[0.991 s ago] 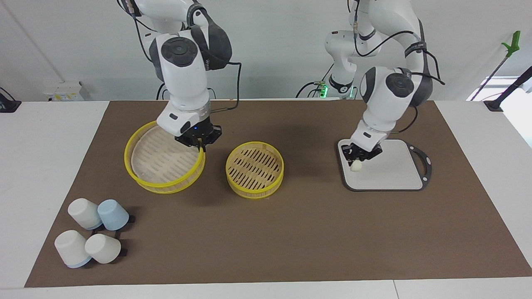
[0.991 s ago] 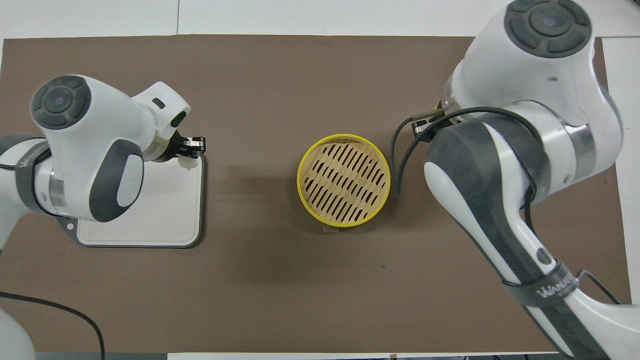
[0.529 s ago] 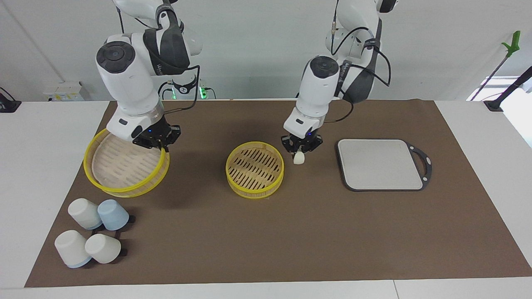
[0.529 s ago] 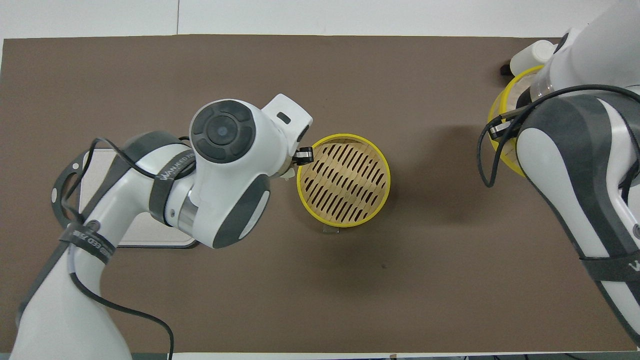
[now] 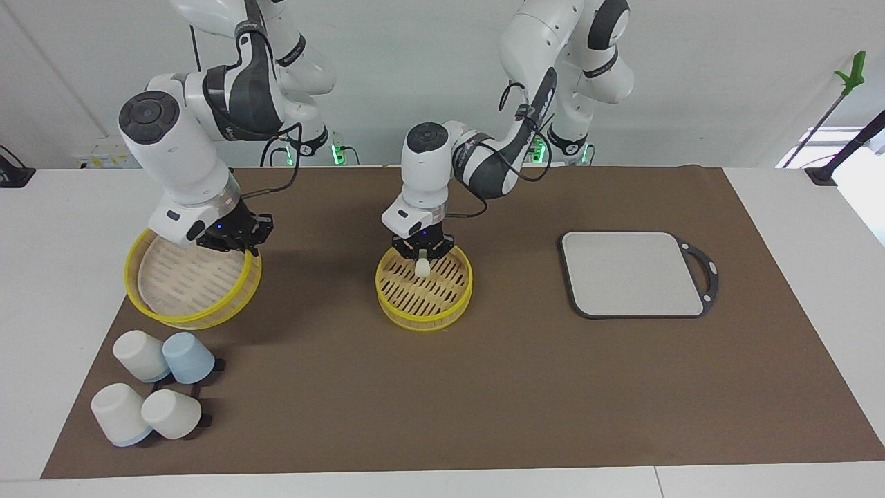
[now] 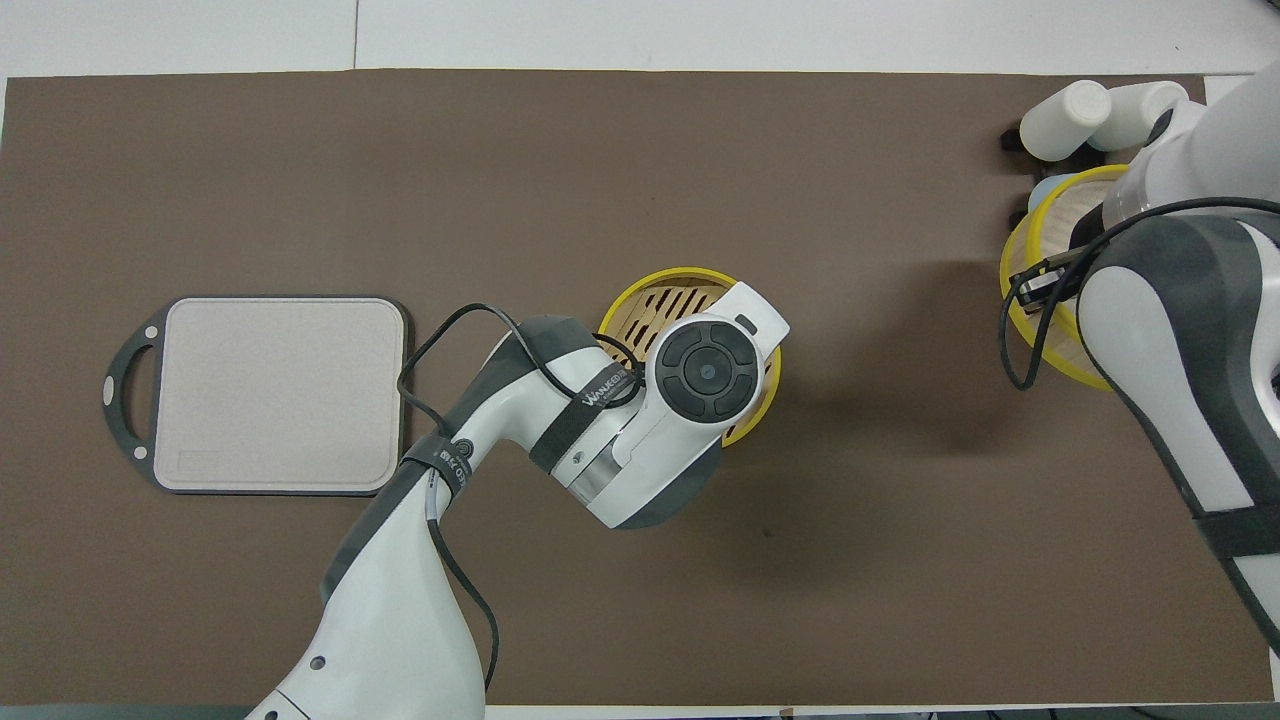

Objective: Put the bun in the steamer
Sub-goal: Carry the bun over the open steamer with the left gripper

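Note:
The steamer (image 5: 424, 294), a round yellow-rimmed basket with a slatted floor, sits mid-mat. My left gripper (image 5: 422, 261) hangs low over the part of it nearer the robots, shut on the small cream bun (image 5: 422, 270). Whether the bun touches the floor I cannot tell. In the overhead view the left arm covers the bun and most of the steamer (image 6: 665, 297). My right gripper (image 5: 243, 249) is shut on the rim of a second yellow-rimmed tier (image 5: 187, 283), held tilted above the mat at the right arm's end.
A grey square board (image 5: 636, 273) with a black handle lies bare toward the left arm's end. Several white and blue cups (image 5: 155, 391) lie tipped on the mat, farther from the robots than the held tier.
My left gripper has carried the bun from the grey board across to over the steamer. My right gripper has moved the second tier away toward the right arm's end.

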Tool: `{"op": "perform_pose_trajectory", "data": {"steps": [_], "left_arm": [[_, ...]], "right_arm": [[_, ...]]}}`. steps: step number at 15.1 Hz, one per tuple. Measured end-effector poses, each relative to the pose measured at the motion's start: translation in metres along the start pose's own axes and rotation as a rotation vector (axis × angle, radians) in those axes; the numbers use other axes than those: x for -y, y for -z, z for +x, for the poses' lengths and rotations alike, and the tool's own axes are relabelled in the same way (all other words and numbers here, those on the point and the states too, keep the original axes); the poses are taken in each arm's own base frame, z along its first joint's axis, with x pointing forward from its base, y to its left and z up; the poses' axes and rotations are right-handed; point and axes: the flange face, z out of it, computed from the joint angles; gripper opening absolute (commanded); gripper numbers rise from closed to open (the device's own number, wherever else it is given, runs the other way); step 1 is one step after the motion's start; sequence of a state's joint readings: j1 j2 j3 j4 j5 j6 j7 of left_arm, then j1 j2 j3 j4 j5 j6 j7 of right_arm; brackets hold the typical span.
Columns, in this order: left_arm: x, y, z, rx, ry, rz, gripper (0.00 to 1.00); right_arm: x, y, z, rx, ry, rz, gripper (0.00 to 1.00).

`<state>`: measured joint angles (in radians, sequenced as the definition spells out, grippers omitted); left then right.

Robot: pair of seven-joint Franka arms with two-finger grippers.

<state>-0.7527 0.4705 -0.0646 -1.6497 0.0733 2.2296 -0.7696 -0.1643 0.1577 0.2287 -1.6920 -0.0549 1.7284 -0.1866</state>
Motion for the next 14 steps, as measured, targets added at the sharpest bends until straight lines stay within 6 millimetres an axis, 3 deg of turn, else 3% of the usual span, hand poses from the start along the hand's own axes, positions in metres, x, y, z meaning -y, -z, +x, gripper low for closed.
{"op": "perform_pose_trajectory", "data": {"steps": [2,3,4,6,7,10,14], "left_arm": [[0.0029,-0.0012,0.0052,-0.013,0.001,0.004,0.26],[0.0041,-0.0010,0.0069,-0.019,0.002,0.004,0.37],[0.0050,-0.0009,0.0081,-0.024,0.002,0.004,0.40],[0.0067,-0.0019,0.0098,-0.030,-0.002,0.011,0.64],[0.0071,-0.0027,0.0100,-0.030,-0.002,0.013,0.68],[0.0080,-0.0055,0.0104,-0.028,-0.002,0.017,0.97],[0.0112,-0.0063,0.0117,-0.021,0.002,0.026,1.00]], "right_arm": [[0.0022,-0.0015,-0.0029,0.001,0.002,-0.002,0.04],[0.0027,-0.0007,-0.0038,0.000,0.002,-0.003,0.04],[0.0032,0.0003,-0.0046,-0.002,0.002,-0.004,0.04],[0.0051,0.0010,-0.0049,-0.003,0.005,-0.003,0.04],[0.0062,0.0008,-0.0047,-0.003,0.007,-0.003,0.05],[0.0076,0.0004,-0.0045,-0.003,0.009,-0.003,0.05],[0.0096,0.0032,-0.0042,-0.011,0.011,-0.004,0.05]]}}
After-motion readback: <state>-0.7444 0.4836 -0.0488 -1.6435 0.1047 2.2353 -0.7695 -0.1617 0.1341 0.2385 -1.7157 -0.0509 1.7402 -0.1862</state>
